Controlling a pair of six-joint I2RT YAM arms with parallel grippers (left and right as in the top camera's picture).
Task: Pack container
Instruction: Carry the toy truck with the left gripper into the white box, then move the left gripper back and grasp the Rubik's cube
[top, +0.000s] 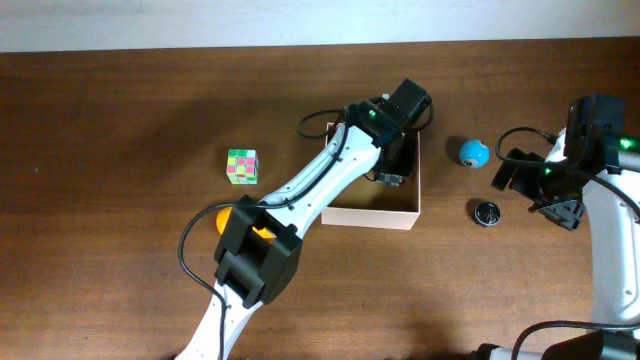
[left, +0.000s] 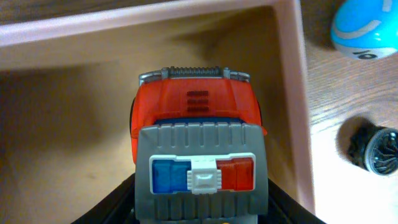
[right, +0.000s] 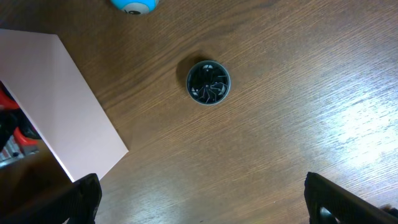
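Note:
The container (top: 395, 212) is a shallow cream-walled cardboard box at the table's middle; its tan inside shows in the left wrist view (left: 62, 137). My left gripper (top: 392, 172) is over the box, shut on a red and grey toy police truck (left: 199, 143) with blue and red roof lights, held inside the box near its right wall. My right gripper (top: 550, 195) is open and empty above the bare table, right of the box; its fingertips show in the right wrist view (right: 202, 202).
A blue ball (top: 474, 153) lies right of the box, also in the left wrist view (left: 364, 28). A small black round toy (top: 486, 212) sits below it, seen too in the right wrist view (right: 208, 81). A multicoloured cube (top: 241, 166) and an orange object (top: 232, 218) lie left.

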